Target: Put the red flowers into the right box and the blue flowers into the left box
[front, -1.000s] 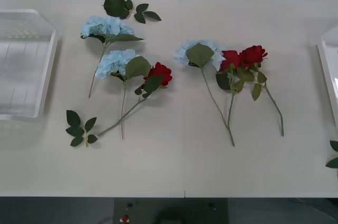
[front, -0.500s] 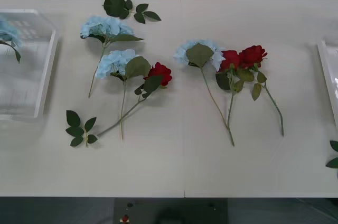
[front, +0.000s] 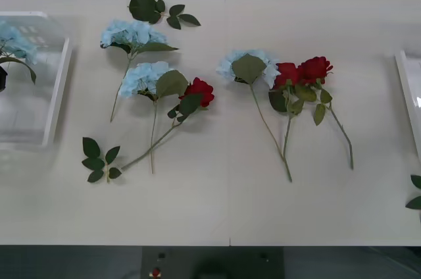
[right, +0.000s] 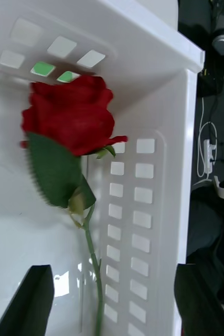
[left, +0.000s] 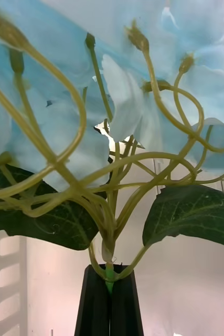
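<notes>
Left gripper [left: 109, 302] pinching a blue flower [left: 112, 94] stem over the left box [front: 56, 104], at table's 9 o'clock; right gripper [right: 112, 299] spread wide, its rose [right: 70, 118] already dropping into a slatted box [right: 143, 63]. Risk: blue flower's leaf snagging the rim on release, tipping out.

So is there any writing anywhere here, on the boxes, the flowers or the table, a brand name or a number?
None that can be read.
The left box, the right box, the table and the flowers carry no text or label.
The black fingers clamped on a blue flower's stem are unmarked too.
</notes>
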Robot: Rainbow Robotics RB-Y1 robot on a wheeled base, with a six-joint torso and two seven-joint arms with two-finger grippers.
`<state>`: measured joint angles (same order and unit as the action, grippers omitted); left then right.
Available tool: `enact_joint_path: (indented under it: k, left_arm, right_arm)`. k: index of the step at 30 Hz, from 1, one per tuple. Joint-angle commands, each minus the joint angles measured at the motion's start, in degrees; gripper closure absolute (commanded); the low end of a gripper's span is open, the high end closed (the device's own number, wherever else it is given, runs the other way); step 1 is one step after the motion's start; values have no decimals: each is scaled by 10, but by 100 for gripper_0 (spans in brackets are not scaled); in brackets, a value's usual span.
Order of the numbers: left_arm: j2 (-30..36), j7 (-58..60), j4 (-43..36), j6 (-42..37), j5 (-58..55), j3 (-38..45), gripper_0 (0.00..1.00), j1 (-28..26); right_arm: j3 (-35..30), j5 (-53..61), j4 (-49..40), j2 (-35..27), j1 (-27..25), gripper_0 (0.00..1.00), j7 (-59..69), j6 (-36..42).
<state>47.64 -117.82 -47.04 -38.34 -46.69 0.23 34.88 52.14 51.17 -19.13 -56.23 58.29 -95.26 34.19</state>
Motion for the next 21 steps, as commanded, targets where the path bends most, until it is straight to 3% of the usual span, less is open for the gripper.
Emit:
enact_joint_path:
  k: [1, 5, 14, 21]
  left_arm:
    - [10, 1, -4, 5, -8, -2, 89, 4]
    - [11, -1, -5, -10, -22, -2, 68, 4]
    - [63, -5, -58, -115, -79, 3, 40, 4]
    - [111, -6, -100, -231, -147, 54, 35, 4]
  right_arm:
    - [-14, 36, -65, -25, 11, 0, -18, 49]
    - [-14, 100, -179, -56, 11, 0, -15, 112]
    - [-8, 209, -483, -116, 7, 0, 55, 245]
    - [31, 214, -661, -136, -8, 0, 191, 266]
